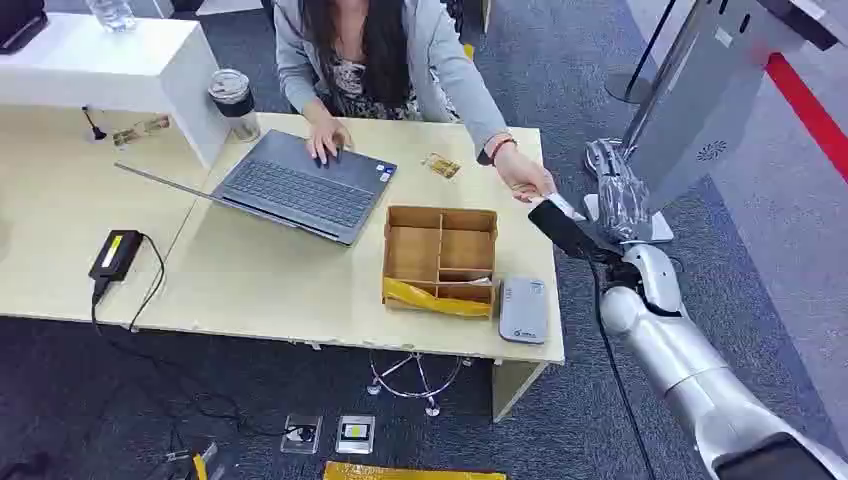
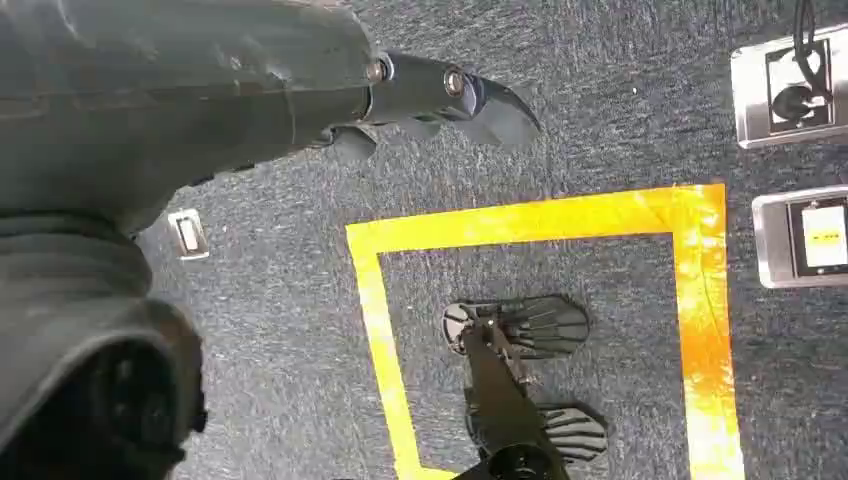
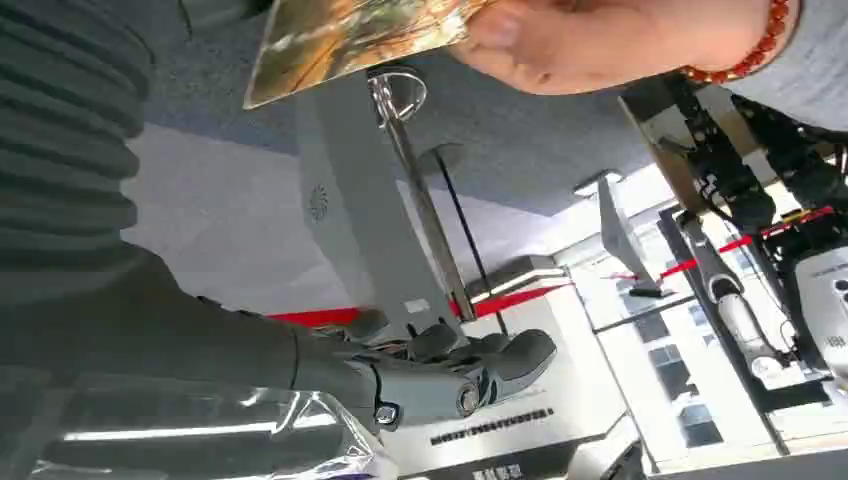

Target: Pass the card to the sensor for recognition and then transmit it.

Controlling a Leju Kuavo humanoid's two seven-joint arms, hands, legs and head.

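The card, with a golden picture on it, is held by a person's hand wearing a red bead bracelet. In the head view that hand reaches past the table's right edge and meets my right hand, with the card's pale end between them. Seen from the right wrist, my right hand's fingers are stretched out, well apart from the card, with nothing in them. The grey card sensor lies at the table's front right corner. My left hand hangs over the carpet and holds nothing.
A wooden divided box with a yellow item stands left of the sensor. The person types on a grey laptop. A tall grey kiosk stands to the right, beside my arm. A black adapter lies on the left table.
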